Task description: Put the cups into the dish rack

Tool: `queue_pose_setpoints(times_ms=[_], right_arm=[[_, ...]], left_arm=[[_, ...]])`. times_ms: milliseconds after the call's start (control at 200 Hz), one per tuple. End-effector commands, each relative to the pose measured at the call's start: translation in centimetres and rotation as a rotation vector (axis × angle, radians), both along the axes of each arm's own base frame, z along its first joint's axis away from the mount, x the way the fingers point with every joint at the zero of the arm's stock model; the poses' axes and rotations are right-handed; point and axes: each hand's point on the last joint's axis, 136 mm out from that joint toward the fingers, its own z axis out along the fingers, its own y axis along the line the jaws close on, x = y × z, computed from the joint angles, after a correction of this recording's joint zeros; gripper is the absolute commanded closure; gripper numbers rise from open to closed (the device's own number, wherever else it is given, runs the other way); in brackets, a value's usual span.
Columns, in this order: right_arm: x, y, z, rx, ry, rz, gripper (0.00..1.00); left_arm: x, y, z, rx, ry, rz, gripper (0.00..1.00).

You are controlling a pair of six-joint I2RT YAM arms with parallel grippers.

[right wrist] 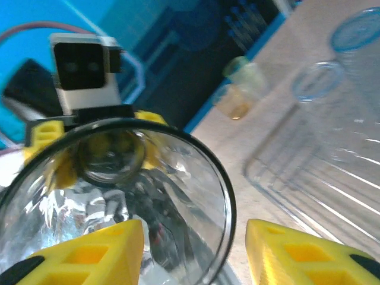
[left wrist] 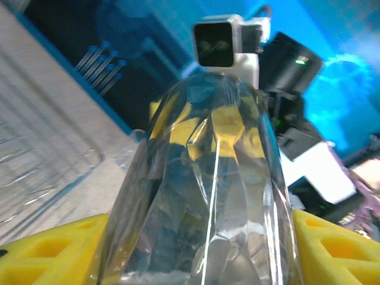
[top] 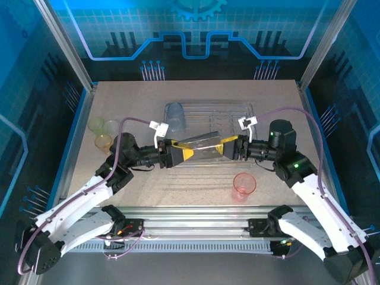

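The smoky dark grey cup hangs on its side over the front of the dish rack, between both grippers. My left gripper is shut on its base end, and the yellow fingers press both sides of the cup. My right gripper is open at the cup's mouth. One finger sits in front of the opening, while the other finger stands apart outside the rim. A pale blue cup stands in the rack's back left corner.
A pink cup stands on the table in front of the rack, near the right arm. A green, a pale greenish and an amber cup stand at the table's left edge. The rack's wire side lies just right of the right gripper.
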Motion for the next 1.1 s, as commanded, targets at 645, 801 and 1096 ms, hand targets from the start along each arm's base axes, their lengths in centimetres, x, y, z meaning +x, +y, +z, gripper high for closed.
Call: queue_pose_setpoints(times_ms=[645,801,1096], right_arm=[[0.2,-9.9,-7.1,-0.487,-0.031,-0.444,0.51],[0.2,-10.2,-7.3,-0.483,-0.042,-0.462,0.51],[0.1,-11.0,-7.2,-0.500,-0.074,-0.491,0.51]], left_arm=[[6.5,4.1,-5.5,0.818,0.181,0.457,0.84],[7.5,3.7,-6.9,0.940,0.192,0.466,0.84],[8.7,3.1,-11.3,1.147,0.268,0.413,0.83]])
